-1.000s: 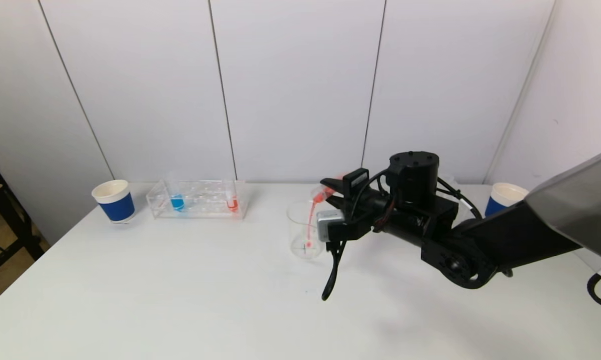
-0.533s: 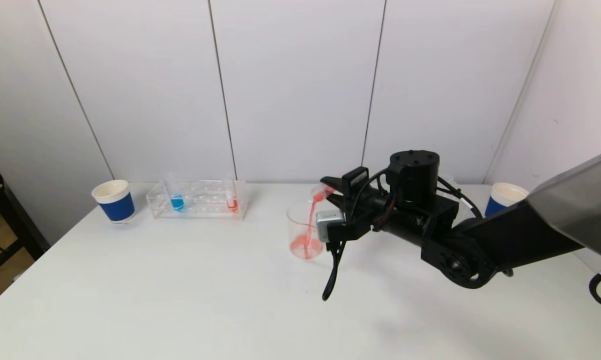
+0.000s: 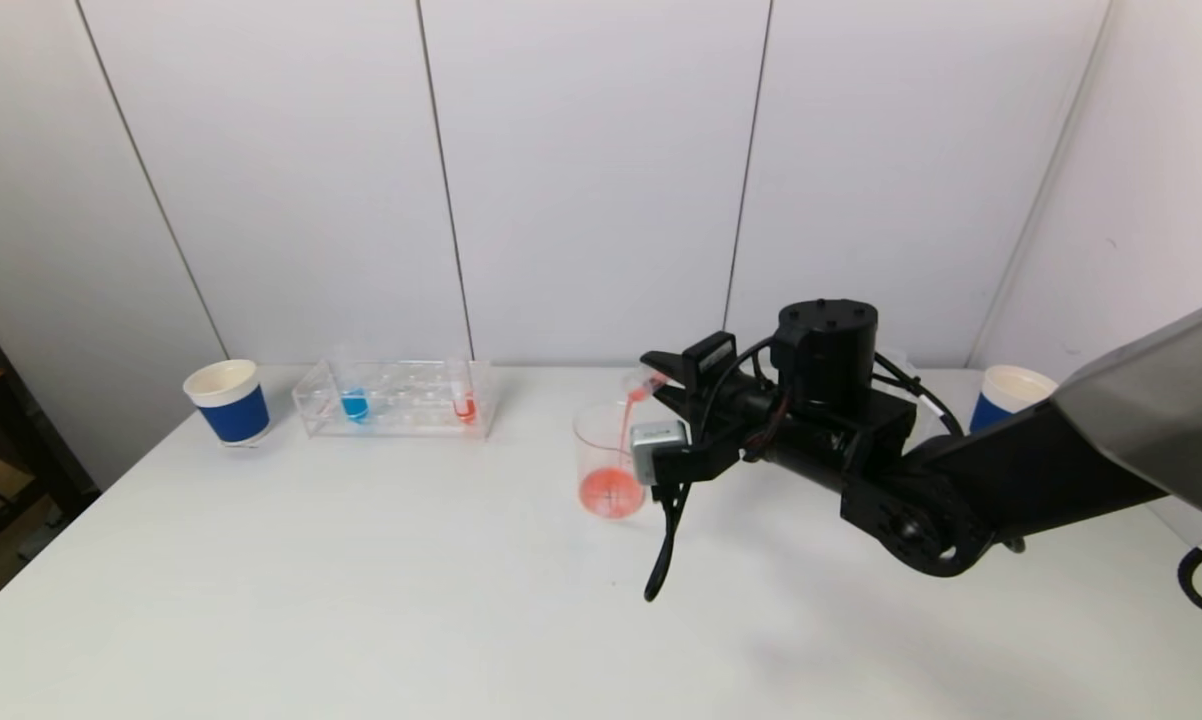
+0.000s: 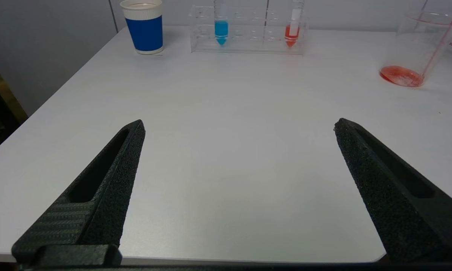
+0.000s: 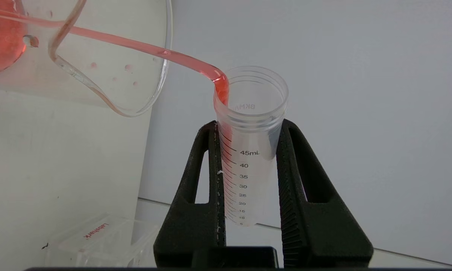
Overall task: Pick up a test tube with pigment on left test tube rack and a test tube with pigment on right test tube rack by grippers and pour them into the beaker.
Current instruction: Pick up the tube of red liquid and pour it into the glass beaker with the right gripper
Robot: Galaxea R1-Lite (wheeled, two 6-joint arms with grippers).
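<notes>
Tilted test tube [image 3: 644,381] — red stream — beaker [image 3: 606,455]

The test tube [image 5: 248,150] bears a printed scale reading 45mL, then 40, 35, 30, 25, 20, and smaller figures too faint to read. Raised letters "BKM" show mirrored inside its rim. A clear rack [image 5: 98,237] carries red lettering, "Labshark".

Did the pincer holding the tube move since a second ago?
No. The right pincer sits at the same spot over the beaker, tube tipped the same; only the red pool inside the beaker has grown.
</notes>
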